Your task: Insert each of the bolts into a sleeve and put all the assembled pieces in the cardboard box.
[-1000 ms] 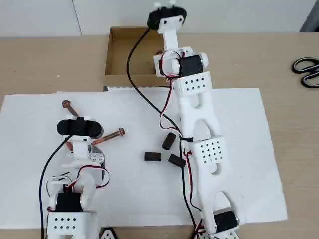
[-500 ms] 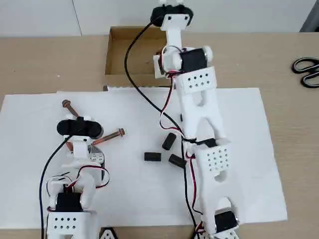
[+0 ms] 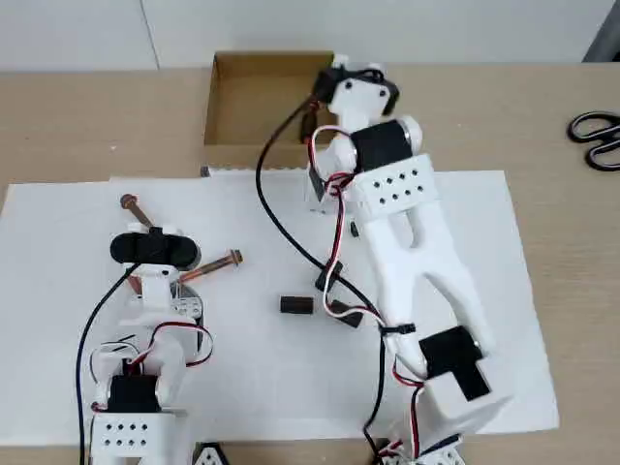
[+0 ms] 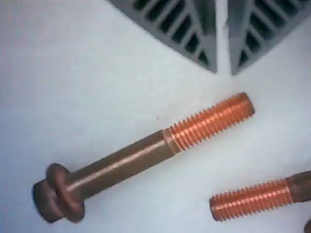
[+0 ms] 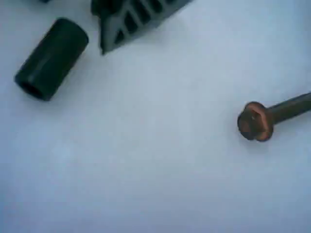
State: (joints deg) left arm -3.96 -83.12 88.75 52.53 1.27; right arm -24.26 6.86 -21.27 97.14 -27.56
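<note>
Three copper-coloured bolts lie on a white paper sheet (image 3: pixel 58 291) spread over the wooden bench (image 3: pixel 97 116). The far bolt (image 3: pixel 134 206) rests near the sheet's box-side edge, and another points its head toward the black sleeves (image 3: pixel 296 304). The sleeves lie on their sides in a loose group at the middle of the sheet, apart from the bolts; one is in plain sight and the others are partly hidden under the right arm's cables. The cardboard box (image 3: pixel 221 97) sits on the bench just beyond the sheet. The left tool (image 4: pixel 223 63) hangs just above a bolt's threaded end, its fingers nearly together and grasping nothing. The right arm stretches across the sheet to the box's near corner; we cannot tell whether the right tool (image 5: pixel 127 20) is released or clenched. Scissors (image 3: pixel 596 136) lie at the bench's right edge.
</note>
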